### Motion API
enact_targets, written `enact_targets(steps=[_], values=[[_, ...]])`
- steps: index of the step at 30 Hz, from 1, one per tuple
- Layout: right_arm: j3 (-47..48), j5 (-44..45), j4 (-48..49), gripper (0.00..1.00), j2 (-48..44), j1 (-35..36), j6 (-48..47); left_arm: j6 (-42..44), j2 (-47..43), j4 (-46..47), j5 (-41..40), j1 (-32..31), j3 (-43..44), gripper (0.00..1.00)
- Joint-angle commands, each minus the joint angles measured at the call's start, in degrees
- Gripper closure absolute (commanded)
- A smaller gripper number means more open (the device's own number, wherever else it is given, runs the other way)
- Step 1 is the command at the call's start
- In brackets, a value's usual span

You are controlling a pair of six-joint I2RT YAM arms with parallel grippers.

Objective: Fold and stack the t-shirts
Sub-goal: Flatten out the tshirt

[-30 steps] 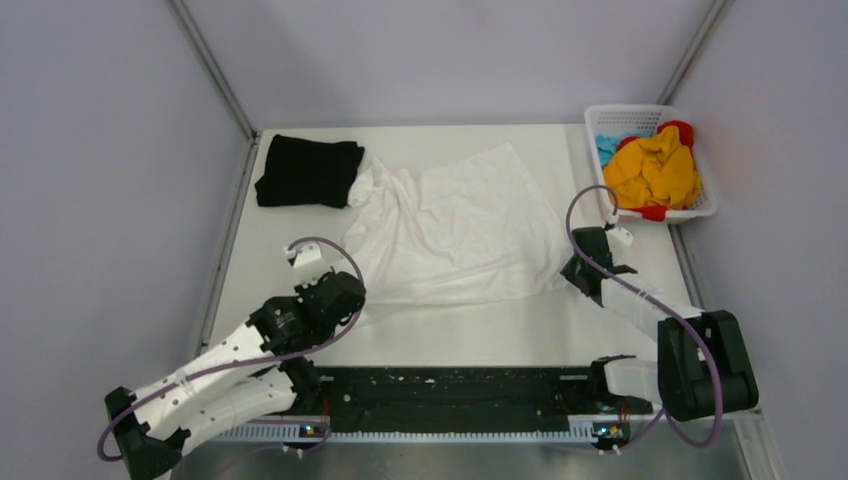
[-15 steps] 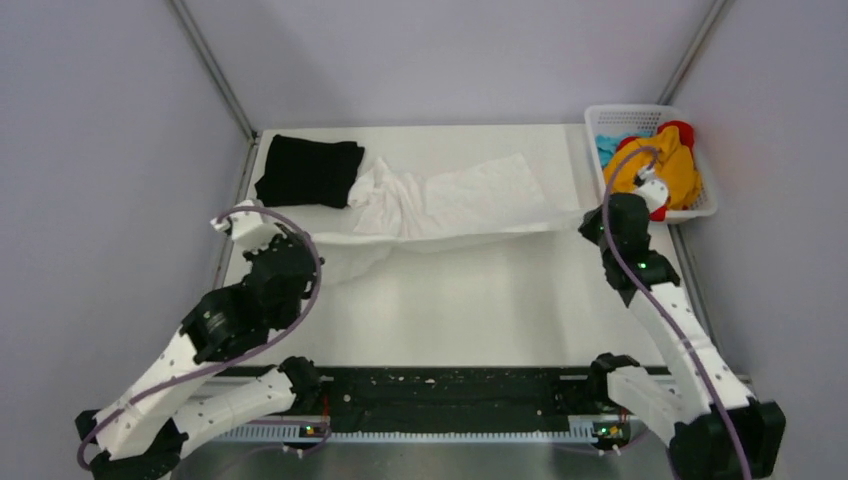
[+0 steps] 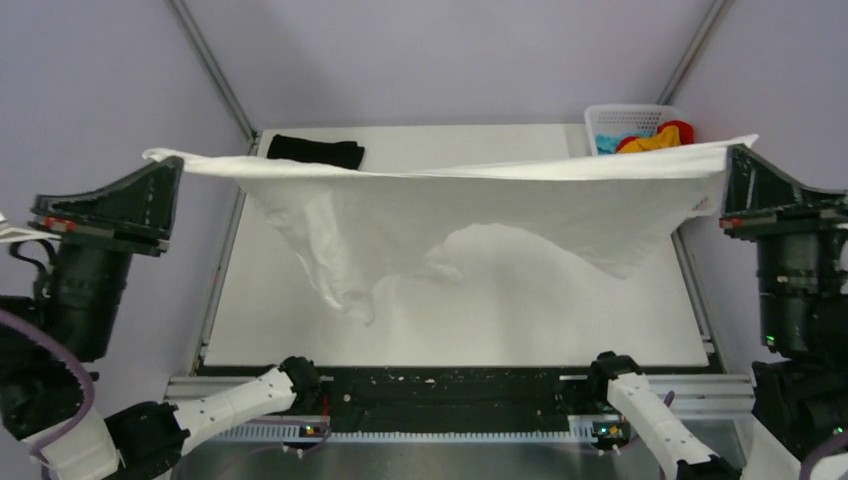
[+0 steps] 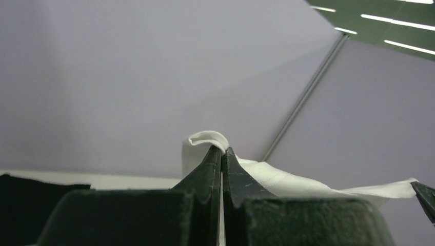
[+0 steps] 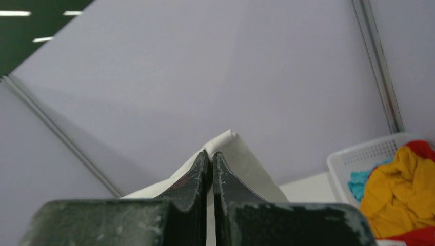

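While stretched aloft, the soft white cloth t-shirt point(image 3: 480, 210) is pinched by the left gripper point(image 4: 221, 154). The right gripper point(image 5: 209, 155) is clamped on it too.

A white plastic lattice basket point(image 3: 622, 118) sits at the far right corner of the pale surface point(image 3: 520, 320); only its far part shows from above. In it lies a heap of cloth: a yellow piece point(image 3: 650, 143) in the middle, a light blue piece point(image 3: 604, 146) to its left, and a red piece point(image 3: 682, 129) at the right. The right wrist view shows the same basket point(image 5: 359, 154) with the yellow cloth point(image 5: 395, 195) on top. A black strip point(image 3: 450, 385) flecked with white runs along the near edge. Lavender walls point(image 3: 450, 60) enclose the space, with metal posts point(image 3: 210, 65) slanting up from the far corners.
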Motion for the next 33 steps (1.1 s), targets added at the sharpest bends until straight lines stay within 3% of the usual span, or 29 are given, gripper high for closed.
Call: enact_targets(steps=[1,3,6,9,11,12,15,17,21,24,25,26,28,29,31,32,33], values=[[9.55,-1.74,-6.31,1.00,4.06,-0.25,-4.28,8.55,9.75,-1.87,8.32,0.07,13.00,1.00],[11.78,-1.57,-6.66,1.00,5.04,-0.25,-4.95,10.63,13.06,-2.23,6.95,0.12,16.88,1.00],[11.95,0.35,-6.70,1.00,6.96,-0.26,-5.59,16.43,16.56,3.72,-1.37,0.05,16.68,1.00],[8.32,3.78,-6.19,1.00,9.52,-0.20,-5.08,28.42,21.59,17.99,-16.41,0.09,11.51,1.00],[3.50,5.16,-3.66,1.00,10.98,-0.28,-4.29,36.97,26.41,29.11,-22.22,1.73,7.42,1.00],[-0.43,5.63,-1.82,1.00,11.63,-0.29,-3.88,36.57,30.63,28.91,-21.23,4.22,7.29,1.00],[-9.12,8.62,3.04,1.00,13.83,-0.21,-3.12,20.60,40.52,12.07,-7.06,19.97,13.05,1.00],[-14.93,10.34,7.07,1.00,16.21,-0.21,-2.72,18.40,44.98,15.88,-1.24,26.21,7.74,1.00],[-25.57,12.96,15.63,1.00,25.36,-0.35,-2.48,21.12,54.67,29.20,11.14,29.69,-4.44,1.00],[-28.68,13.14,20.83,1.00,35.47,-0.42,-1.93,19.78,68.11,27.61,14.05,30.64,0.80,0.99],[-28.99,12.71,22.75,1.00,39.07,-0.46,-1.96,19.61,73.28,25.71,13.89,30.88,4.80,0.94],[-28.91,11.90,25.02,0.88,42.64,-0.59,-2.35,19.24,78.37,23.61,13.27,31.22,9.36,0.80],[-26.65,10.70,27.59,0.49,50.00,-0.79,-2.83,18.84,88.23,17.40,11.85,31.59,20.29,0.40],[-24.54,10.37,27.15,0.40,53.19,-0.81,-2.95,18.50,92.63,14.34,10.99,31.71,25.53,0.27],[-19.85,9.64,24.86,0.32,57.72,-0.86,-3.24,17.87,97.54,10.54,10.64,31.78,32.93,0.11],[-18.60,9.39,24.52,0.27,58.85,-0.87,-3.11,17.40,97.69,10.82,10.94,31.85,33.04,0.03],[-18.42,8.83,24.99,0.20,59.13,-0.82,-3.07,16.95,96.10,12.90,11.54,31.84,30.30,0.01]])
